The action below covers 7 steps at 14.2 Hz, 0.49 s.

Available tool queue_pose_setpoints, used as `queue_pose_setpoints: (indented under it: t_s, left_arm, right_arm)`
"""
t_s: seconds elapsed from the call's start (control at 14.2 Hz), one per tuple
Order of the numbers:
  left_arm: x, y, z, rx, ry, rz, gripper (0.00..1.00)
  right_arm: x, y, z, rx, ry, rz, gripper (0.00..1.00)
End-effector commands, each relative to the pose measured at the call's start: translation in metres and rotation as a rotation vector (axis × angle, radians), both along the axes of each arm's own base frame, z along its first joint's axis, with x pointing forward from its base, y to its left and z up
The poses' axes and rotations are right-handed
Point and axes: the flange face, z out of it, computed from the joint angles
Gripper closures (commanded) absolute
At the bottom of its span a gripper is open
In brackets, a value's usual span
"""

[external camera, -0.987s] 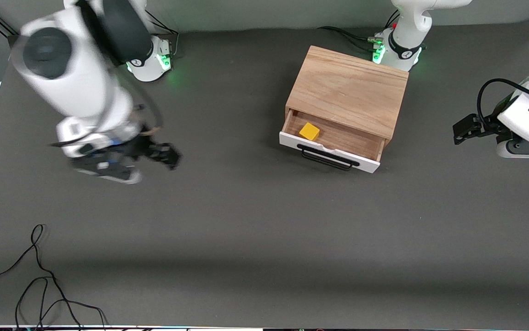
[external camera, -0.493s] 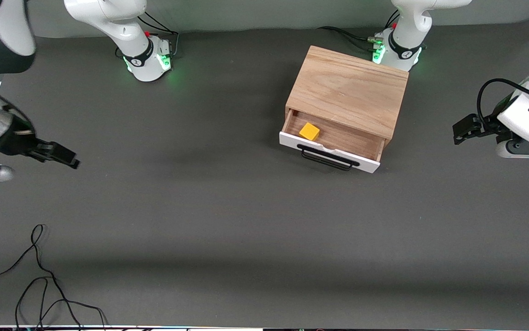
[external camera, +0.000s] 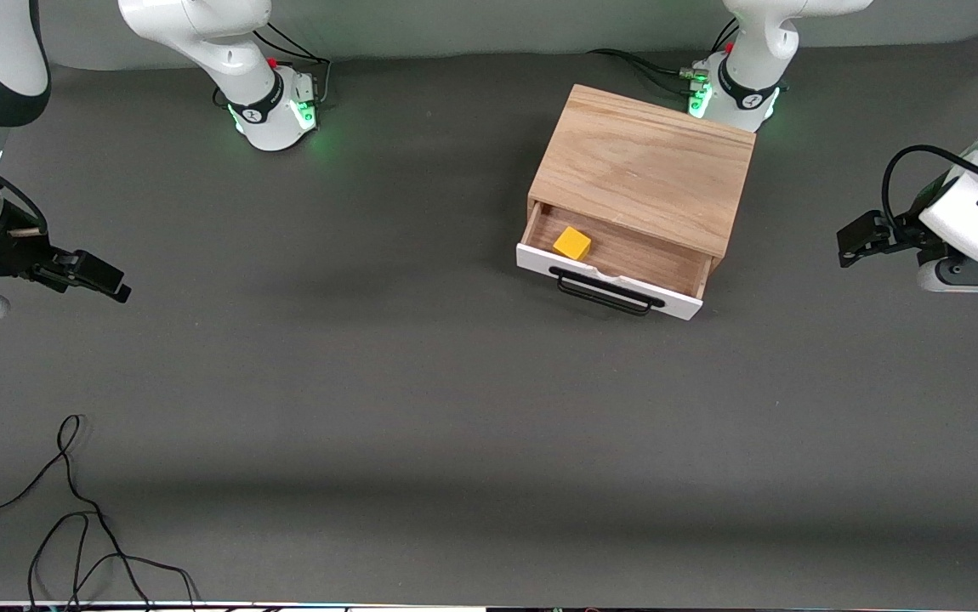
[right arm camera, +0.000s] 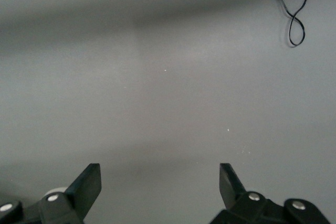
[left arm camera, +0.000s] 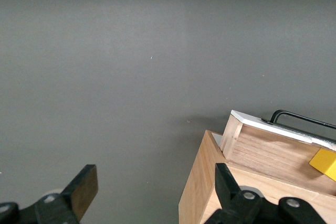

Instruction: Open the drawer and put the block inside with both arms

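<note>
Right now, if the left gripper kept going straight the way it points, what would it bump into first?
Hard to say, the bare table or the wooden box. The open left gripper is at the left arm's end of the table, and only bare table shows between it and the box. Height and downward tilt are hard to judge, so it might meet the table first, reach the box, or pass above it.

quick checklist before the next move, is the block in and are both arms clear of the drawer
1. Drawer open: ok, pulled out of the light-oak box, wood interior showing.
2. Block inside: ok, it rests on the drawer floor near the end toward the right arm.
3. Left gripper clear: ok, open and empty, over bare table at the left arm's end, apart from the box.
4. Right gripper clear: ok, open and empty, over bare table at the right arm's end.
5. Handle free: ok, nothing touches it.
6. Loose cable on the table: ok, well away from the drawer, nearer the front camera.
</note>
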Motion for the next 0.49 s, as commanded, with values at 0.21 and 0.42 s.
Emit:
queue_pose_setpoints:
  t_s: [0.21, 0.42]
  left_arm:
    - [-0.0032, 0.001, 0.003, 0.01, -0.011, -0.006, 0.01]
    - [-0.0032, 0.001, 0.003, 0.01, -0.011, -0.006, 0.01]
  right_arm:
    - [-0.0109, 0.001, -0.0001, -0.014, 0.082, 0.072, 0.0]
    - [-0.0151, 0.001, 0.0029, -0.013, 0.111, 0.072, 0.0]
